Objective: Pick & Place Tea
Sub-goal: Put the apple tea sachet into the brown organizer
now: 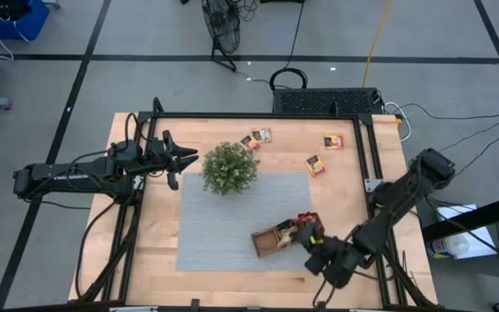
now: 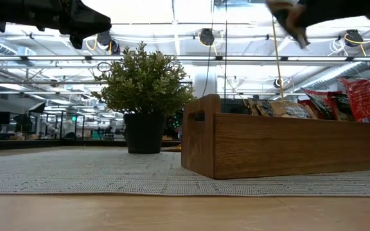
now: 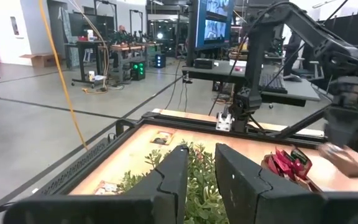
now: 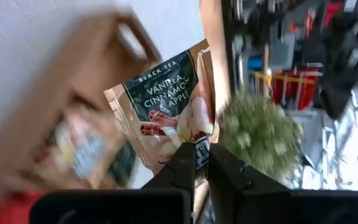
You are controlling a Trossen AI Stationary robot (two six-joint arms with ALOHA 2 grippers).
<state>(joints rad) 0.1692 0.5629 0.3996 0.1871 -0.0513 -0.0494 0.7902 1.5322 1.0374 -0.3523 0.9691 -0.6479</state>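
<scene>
A tan tea sachet (image 4: 166, 106) printed "Vanilla Cinnamon Apple" is in my right gripper (image 4: 202, 155), which is shut on it just above the brown wooden tray (image 1: 271, 240) near the table's front. Red sachets (image 2: 355, 96) and others stand on edge in the tray. Four more sachets (image 1: 258, 137) lie flat on the far part of the table. My left gripper (image 3: 201, 180) hovers level and open beside the small potted plant (image 1: 230, 167), holding nothing. My right gripper pinches the tan sachet between its two fingers at one edge (image 4: 196, 138). The rest of the sachet sticks out past the fingertips. It is lifted clear above the tray, tilted.
The plant stands on a grey mat (image 1: 206, 225) that also carries the tray. Black frame rails (image 1: 366, 152) run along the table's edges. Bare wood lies right of the mat, between the loose sachets and the tray.
</scene>
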